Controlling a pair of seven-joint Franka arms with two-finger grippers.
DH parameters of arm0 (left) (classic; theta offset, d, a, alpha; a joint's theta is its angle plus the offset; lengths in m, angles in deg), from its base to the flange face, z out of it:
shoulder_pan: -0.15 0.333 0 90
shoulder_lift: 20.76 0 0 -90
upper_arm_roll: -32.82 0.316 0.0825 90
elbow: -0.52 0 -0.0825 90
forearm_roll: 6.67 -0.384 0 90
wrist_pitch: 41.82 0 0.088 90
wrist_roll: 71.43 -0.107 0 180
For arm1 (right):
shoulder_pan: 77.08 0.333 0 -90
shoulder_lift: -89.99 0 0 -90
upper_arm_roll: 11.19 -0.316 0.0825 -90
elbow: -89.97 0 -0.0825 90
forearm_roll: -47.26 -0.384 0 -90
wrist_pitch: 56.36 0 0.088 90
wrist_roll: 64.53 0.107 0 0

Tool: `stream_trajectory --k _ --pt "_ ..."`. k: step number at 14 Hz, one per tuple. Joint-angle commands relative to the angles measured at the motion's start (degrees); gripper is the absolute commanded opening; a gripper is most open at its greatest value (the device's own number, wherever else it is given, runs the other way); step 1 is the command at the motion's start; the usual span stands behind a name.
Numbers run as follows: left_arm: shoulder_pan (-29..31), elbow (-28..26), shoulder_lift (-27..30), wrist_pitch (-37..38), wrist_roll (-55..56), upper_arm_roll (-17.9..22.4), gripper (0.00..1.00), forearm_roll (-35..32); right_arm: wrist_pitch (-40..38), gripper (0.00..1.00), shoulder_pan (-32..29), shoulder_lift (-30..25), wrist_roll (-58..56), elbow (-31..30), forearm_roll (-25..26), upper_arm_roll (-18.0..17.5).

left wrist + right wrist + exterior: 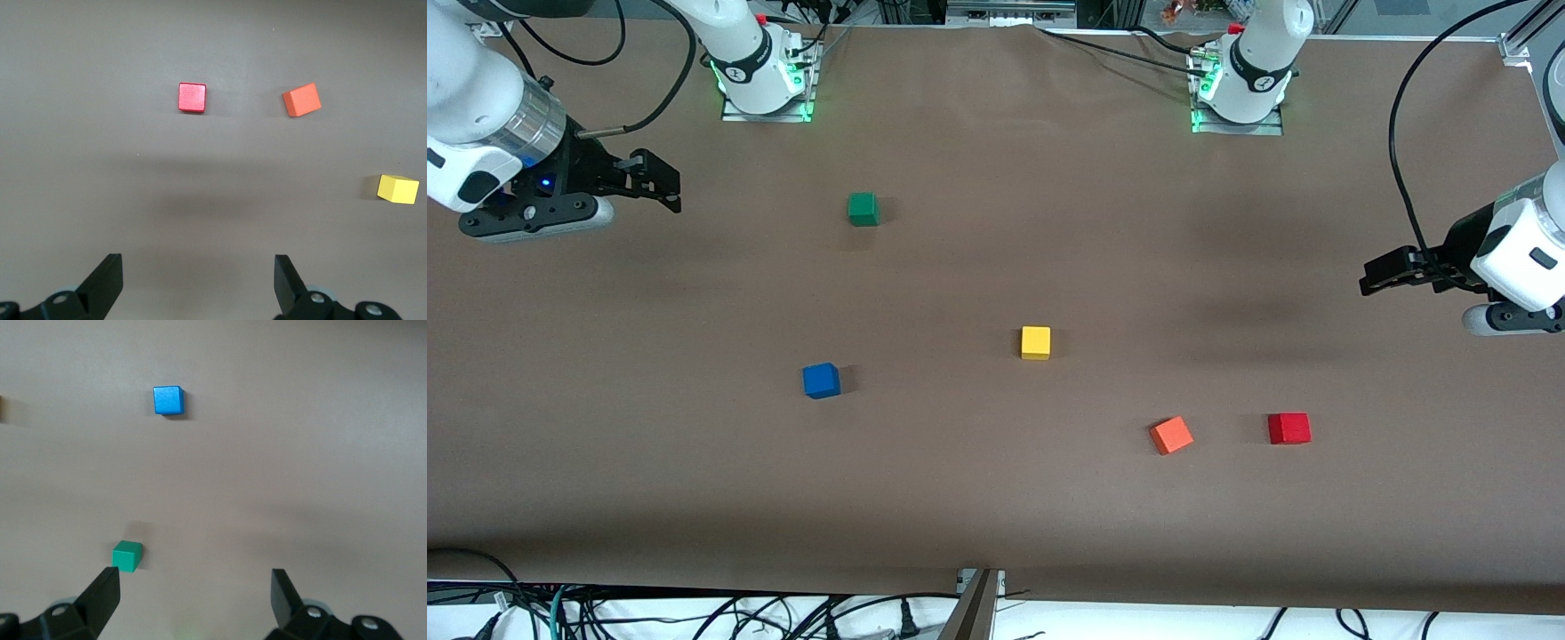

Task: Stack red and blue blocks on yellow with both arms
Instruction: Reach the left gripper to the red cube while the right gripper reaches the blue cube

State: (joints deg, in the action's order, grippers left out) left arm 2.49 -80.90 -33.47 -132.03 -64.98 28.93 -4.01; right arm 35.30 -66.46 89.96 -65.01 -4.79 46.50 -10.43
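The yellow cube (1035,342) sits near the table's middle; it also shows in the left wrist view (398,189). The blue cube (821,380) lies toward the right arm's end, a little nearer the front camera, and shows in the right wrist view (167,400). The red cube (1288,428) lies toward the left arm's end, nearer the front camera, and shows in the left wrist view (192,97). My left gripper (1371,277) hangs open and empty in the air at its end of the table (198,280). My right gripper (665,185) hangs open and empty at its end (195,597).
An orange-red cube (1171,436) lies beside the red cube, between it and the yellow cube's side (301,100). A green cube (863,209) sits farther from the front camera than the blue cube (127,556). Cables run along the table's near edge.
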Motion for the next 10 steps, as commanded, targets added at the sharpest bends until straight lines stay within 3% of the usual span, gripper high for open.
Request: stream_trajectory --k 1,5,10 --pt "-0.3 -1.8 1.7 -1.0 -0.7 0.3 1.0 -0.3 -0.4 1.0 -0.1 0.6 -0.8 2.1 0.3 -0.4" --pt "-0.4 -1.8 -1.5 -4.8 -0.5 0.3 1.0 -0.8 -0.4 1.0 -0.3 0.6 -0.9 2.5 0.2 -0.4" --pt "1.0 -2.0 -15.8 -19.1 -0.5 0.4 1.0 -0.6 -0.7 1.0 -0.4 0.6 -0.8 2.4 0.0 -0.3"
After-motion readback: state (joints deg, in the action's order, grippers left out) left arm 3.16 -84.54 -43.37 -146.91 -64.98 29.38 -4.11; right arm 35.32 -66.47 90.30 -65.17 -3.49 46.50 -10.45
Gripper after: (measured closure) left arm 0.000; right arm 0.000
